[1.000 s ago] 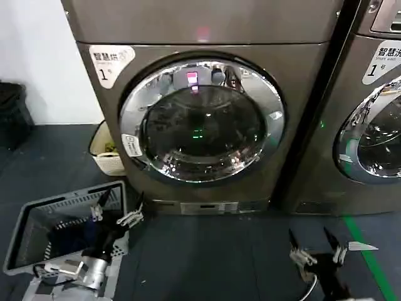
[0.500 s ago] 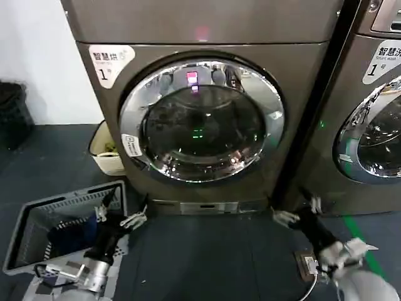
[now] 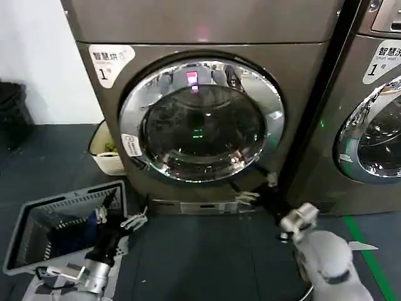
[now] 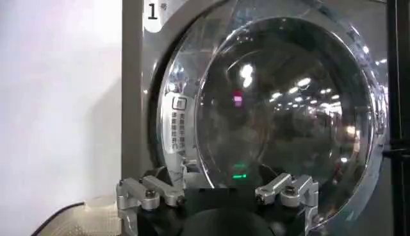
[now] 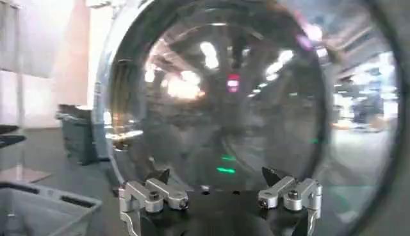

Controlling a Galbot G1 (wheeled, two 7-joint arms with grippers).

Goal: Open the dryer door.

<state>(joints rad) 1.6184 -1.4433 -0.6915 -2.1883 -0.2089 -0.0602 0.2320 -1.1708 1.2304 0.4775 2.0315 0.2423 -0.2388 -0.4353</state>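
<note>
1. Chrome, wide and mirror-bright, rings the dryer door (image 3: 202, 121), a large round porthole set in the brushed grey-brown metal front of the dryer (image 3: 294, 81); the door is seen shut, flush with that front, at the middle of the head view.
2. A dark tinted glass bowl is held inside the rim, with pink and green lights reflected in it; what lies behind the glass cannot be made out.
3. A small white sticker (image 3: 131, 145) is fixed on the left part of the rim; its print is too small to read.
4. The right claw (image 3: 254, 186) is held low at the door's lower right edge, its pale metal fingers spread apart with nothing between them; whether the rim is touched cannot be told. The rounded grey arm behind it is cut off by the near edge.
5. The left claw (image 3: 119, 210) is parked near the floor at the left, open and empty, over a grey slatted plastic basket (image 3: 37, 216).
6. A second chrome-rimmed door (image 3: 371, 135) of the neighbouring machine is cut off at the right edge.
7. A cream tub (image 3: 103, 157) is partly hidden behind the dryer's left corner.
8. The floor (image 3: 207, 251) is dark and matt.
</note>
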